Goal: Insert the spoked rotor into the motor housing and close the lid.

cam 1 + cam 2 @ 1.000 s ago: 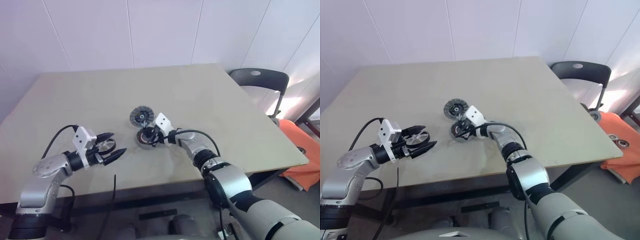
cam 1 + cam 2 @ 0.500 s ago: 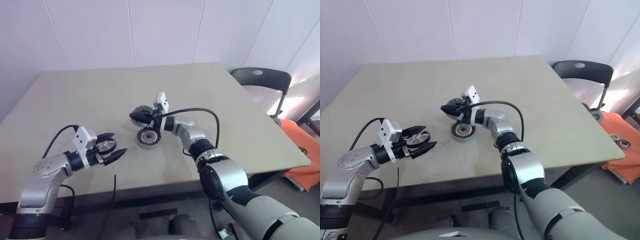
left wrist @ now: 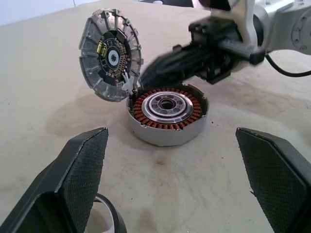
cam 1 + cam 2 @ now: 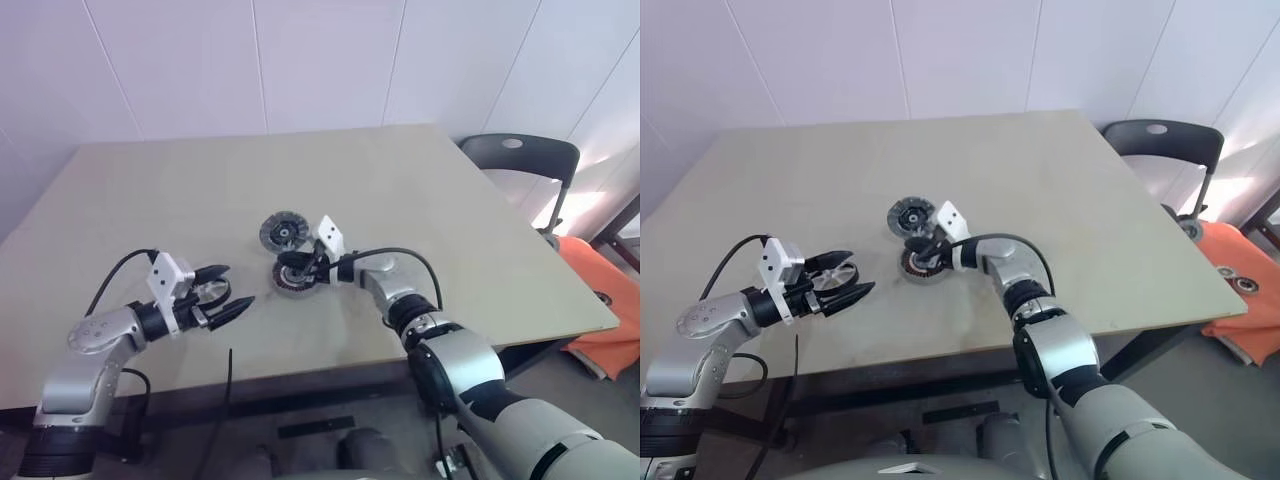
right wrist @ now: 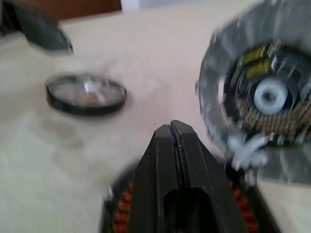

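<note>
Your left gripper (image 4: 222, 303) hangs just above the near left part of the bench (image 4: 450, 200) with its two black fingers (image 3: 80, 170) spread wide and nothing between them. The spoked rotor (image 4: 208, 293) lies flat on the bench right at those fingertips, partly hidden behind them in the head views; in the right wrist view it reads as a round, dark-rimmed wheel with pale spokes, lying well apart from the other two parts.

The motor housing (image 3: 167, 112) sits upright near the middle of the bench, its top open, so you can see the ring of copper-brown windings around the silver centre. The lid (image 3: 111, 53) stands tilted, close to on edge, at the far left side of the housing (as the left wrist view has it), its lower rim touching or almost touching the housing's wall; the pictures do not settle whether it is hinged there or only leaning. Its inner face, with a small circuit board and a dark centre, is turned towards your left gripper.

Your right gripper (image 5: 172, 133) is pressed fully shut, the two fingers flat against each other, and it grips nothing. It reaches in from the right, pointing left across the bench, with its tips over the housing's far rim and just beside the lid. Whether the tips touch either part cannot be told.

A dark chair (image 4: 520, 160) stands past the bench's right corner.
</note>
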Robot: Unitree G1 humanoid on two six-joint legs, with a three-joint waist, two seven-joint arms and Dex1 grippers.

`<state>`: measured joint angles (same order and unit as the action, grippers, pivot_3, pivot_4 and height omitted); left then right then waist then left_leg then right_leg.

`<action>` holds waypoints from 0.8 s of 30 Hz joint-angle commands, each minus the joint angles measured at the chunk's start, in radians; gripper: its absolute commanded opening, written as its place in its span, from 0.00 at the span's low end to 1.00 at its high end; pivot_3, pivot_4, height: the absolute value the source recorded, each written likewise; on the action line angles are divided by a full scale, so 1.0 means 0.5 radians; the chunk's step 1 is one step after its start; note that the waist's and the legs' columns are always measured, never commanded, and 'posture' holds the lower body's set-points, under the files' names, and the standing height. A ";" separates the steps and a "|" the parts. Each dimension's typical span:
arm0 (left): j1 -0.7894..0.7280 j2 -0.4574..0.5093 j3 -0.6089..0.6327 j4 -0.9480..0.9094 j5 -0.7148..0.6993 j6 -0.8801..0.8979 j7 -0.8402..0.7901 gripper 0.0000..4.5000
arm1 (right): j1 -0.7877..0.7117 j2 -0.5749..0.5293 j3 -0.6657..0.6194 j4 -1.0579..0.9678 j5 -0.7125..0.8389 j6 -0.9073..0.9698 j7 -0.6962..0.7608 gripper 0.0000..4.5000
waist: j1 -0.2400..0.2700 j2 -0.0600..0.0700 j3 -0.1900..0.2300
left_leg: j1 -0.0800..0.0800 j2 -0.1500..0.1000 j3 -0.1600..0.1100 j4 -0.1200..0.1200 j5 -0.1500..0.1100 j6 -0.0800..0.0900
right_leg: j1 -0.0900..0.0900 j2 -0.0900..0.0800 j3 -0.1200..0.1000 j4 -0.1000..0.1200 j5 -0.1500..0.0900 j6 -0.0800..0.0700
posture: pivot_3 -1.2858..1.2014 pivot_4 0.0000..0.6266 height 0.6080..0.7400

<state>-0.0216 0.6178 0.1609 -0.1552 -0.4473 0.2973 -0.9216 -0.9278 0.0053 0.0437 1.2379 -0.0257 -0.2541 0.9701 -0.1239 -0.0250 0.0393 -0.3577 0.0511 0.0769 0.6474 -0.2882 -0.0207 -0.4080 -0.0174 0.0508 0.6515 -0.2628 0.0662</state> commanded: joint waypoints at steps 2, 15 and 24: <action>-0.025 0.001 0.009 -0.029 -0.013 -0.026 0.003 1.00 | 0.036 -0.024 0.100 0.025 -0.131 -0.134 -0.105 0.00 | 0.000 0.000 0.000 | 0.000 0.000 0.000 0.000 0.000 0.000 | 0.000 0.000 0.000 0.000 0.000 0.000 | 0.52 0.00 1.00; -0.032 0.001 0.003 -0.030 -0.010 -0.023 0.012 1.00 | 0.046 -0.033 0.101 0.082 -0.179 -0.153 -0.417 0.00 | 0.005 -0.001 -0.001 | 0.006 -0.001 0.000 0.010 0.000 0.000 | 0.009 0.000 0.000 0.002 -0.001 -0.001 | 0.52 0.00 1.00; -0.049 0.010 0.008 -0.006 -0.010 -0.031 -0.001 1.00 | -0.035 -0.012 -0.027 0.121 -0.058 0.066 -0.550 0.00 | 0.008 -0.001 -0.001 | 0.007 -0.001 0.000 0.012 0.003 -0.002 | 0.010 -0.001 0.000 0.003 -0.002 -0.006 | 0.52 0.00 1.00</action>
<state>-0.0272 0.6165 0.1574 -0.1492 -0.4472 0.2966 -0.9176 -0.9164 0.0187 0.0830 1.2833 -0.0926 -0.2894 0.7151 -0.1198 -0.0255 0.0390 -0.3543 0.0505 0.0768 0.6533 -0.2868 -0.0216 -0.4028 -0.0181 0.0510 0.6531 -0.2637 0.0630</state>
